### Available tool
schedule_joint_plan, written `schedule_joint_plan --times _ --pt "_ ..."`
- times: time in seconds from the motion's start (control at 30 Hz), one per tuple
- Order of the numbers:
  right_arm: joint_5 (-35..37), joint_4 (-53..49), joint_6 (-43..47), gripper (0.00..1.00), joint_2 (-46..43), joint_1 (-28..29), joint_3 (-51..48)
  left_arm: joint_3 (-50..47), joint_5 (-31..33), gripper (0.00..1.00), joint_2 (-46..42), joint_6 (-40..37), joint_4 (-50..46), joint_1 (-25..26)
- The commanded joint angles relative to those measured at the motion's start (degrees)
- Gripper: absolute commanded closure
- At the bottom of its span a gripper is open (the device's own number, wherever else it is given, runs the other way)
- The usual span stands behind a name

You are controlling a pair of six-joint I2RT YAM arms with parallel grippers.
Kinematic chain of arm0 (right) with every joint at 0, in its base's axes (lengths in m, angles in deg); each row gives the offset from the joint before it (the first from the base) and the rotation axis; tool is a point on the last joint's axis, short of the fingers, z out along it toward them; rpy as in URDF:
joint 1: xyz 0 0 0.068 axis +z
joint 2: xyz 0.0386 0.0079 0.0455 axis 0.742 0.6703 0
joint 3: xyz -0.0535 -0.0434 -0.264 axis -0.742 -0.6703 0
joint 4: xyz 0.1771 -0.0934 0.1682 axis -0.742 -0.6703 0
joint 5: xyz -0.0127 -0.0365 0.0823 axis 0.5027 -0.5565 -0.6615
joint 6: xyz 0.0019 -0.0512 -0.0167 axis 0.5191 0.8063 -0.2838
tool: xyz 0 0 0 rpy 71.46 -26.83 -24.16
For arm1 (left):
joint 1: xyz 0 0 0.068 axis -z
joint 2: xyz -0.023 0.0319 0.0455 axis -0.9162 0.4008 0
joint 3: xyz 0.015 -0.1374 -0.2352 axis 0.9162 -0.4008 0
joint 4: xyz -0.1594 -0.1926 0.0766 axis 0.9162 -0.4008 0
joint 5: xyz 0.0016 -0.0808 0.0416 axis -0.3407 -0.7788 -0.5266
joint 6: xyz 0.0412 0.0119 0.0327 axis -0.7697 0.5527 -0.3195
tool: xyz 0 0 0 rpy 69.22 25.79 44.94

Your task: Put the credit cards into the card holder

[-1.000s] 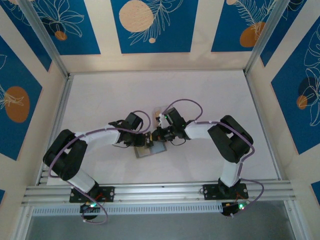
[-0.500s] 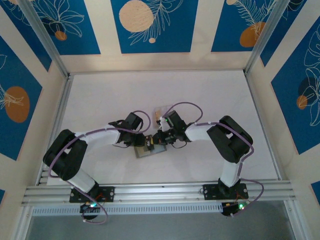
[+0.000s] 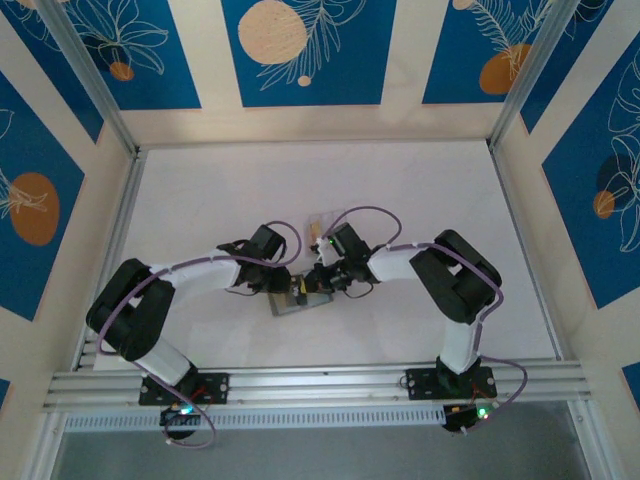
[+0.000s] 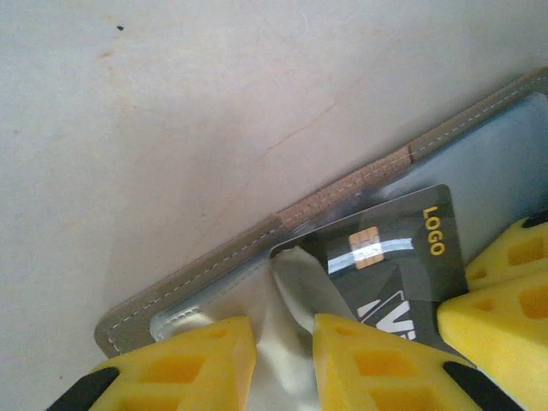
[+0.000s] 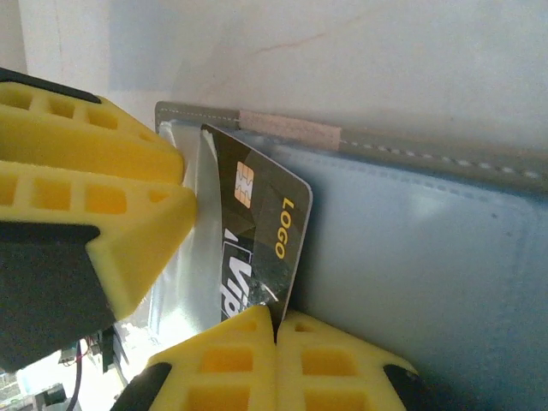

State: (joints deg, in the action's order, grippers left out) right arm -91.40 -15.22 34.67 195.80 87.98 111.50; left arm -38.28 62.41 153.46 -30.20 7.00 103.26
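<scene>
Black credit card (image 5: 257,231) pinched over the open card holder (image 5: 411,257).

The grey card holder (image 3: 290,303) lies spread flat on the desk (image 3: 300,180), and both arms meet over it. The right gripper (image 5: 278,318) has its jaws pressed together on one long edge of the black card (image 4: 394,257). That card slants across the holder's inside, its chip end toward the tan patch on the holder's stitched edge. The left gripper (image 4: 282,330) sits at the holder's other half, beside the card. Its jaws stand somewhat apart with pale pocket lining between them. Whether they pinch that lining cannot be told.
</scene>
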Motion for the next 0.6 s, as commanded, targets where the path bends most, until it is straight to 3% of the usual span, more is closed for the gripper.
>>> schedule_joint_plan --times 0.0,0.23,0.4,0.57 --pt "-1.23 -5.27 2.58 1.0 3.47 1.67 2.04 -0.54 -1.07 0.72 -0.34 -0.51 -1.53 0.38" --pt "-0.66 -6.15 2.63 1.0 4.14 1.5 2.54 -2.86 -2.2 0.69 -6.37 2.56 -2.25 -2.38" --pt "-0.22 -7.67 2.89 1.0 3.69 1.12 2.43 -5.49 0.68 0.78 -9.81 3.59 -5.09 -4.41" --pt "-0.25 -9.21 3.37 1.0 3.4 1.15 3.14 -6.35 -0.72 0.85 -7.98 3.18 -3.21 -4.36"
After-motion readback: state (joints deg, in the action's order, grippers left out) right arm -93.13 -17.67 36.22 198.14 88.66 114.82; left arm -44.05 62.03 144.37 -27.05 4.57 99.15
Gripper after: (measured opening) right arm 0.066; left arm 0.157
